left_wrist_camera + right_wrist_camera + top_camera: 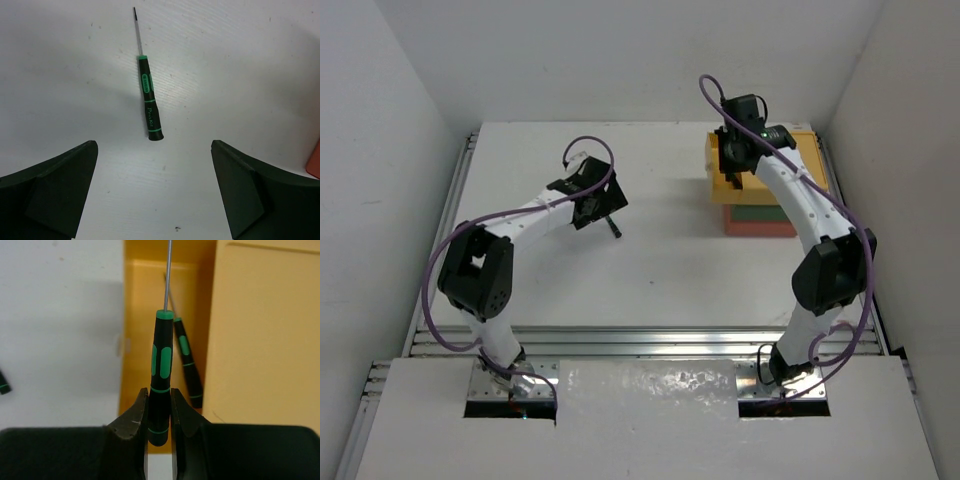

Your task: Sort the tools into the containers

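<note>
My right hand (159, 399) is pinching a black-and-green screwdriver (161, 357) by the butt of its handle, shaft pointing away, over the open yellow drawer (136, 315). Inside it a second screwdriver (189, 372) is lying, against the right wall, I think. My left hand (154, 146) is hanging wide open above a third screwdriver (149, 102), which is lying flat on the white desk (240, 75), tip pointing away.

top camera looks down from behind; close wrist cameras share its screwdriver (150, 107) and yellow drawer (137, 315).
</note>
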You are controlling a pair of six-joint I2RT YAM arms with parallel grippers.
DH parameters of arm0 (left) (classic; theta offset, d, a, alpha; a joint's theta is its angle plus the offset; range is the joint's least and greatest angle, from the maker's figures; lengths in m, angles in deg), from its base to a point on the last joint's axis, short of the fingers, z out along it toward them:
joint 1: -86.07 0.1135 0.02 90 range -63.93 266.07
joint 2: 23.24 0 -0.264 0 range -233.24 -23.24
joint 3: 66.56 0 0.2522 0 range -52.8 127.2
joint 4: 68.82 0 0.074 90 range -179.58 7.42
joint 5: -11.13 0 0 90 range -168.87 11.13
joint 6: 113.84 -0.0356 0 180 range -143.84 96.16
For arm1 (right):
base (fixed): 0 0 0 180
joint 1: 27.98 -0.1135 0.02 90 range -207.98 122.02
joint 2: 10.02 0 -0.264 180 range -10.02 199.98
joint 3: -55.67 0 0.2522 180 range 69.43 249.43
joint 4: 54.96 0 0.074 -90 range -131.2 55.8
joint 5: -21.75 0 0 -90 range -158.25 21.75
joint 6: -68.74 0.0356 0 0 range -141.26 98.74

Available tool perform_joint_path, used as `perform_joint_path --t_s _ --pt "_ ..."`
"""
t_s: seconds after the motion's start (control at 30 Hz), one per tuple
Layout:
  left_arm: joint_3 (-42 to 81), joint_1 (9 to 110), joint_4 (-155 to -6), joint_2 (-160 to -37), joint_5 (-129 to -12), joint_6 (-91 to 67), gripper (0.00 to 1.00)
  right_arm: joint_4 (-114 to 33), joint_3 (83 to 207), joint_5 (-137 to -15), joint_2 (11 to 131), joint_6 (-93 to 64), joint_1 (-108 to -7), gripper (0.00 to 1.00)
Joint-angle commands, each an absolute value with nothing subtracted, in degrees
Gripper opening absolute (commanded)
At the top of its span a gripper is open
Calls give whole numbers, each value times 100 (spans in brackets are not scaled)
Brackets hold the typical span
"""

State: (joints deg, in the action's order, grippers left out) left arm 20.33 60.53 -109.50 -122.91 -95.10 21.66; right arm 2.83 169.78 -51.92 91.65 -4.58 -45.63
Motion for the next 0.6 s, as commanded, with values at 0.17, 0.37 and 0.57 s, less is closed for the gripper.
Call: perform_joint_path --t_s 0.17,0.37,0.57 --pt "2823 6023 -11193 -12905 -9636 2195 95 556 17428 -5138 9290 -641 -4363 59" --pt "3017 6023 -11404 -13353 -9829 2353 93 477 17419 -5498 8896 -536 -4363 63" --pt "3105 6014 -11378 -13810 -9829 2441 77 257 17069 -6069 8289 -421 -4450 64"
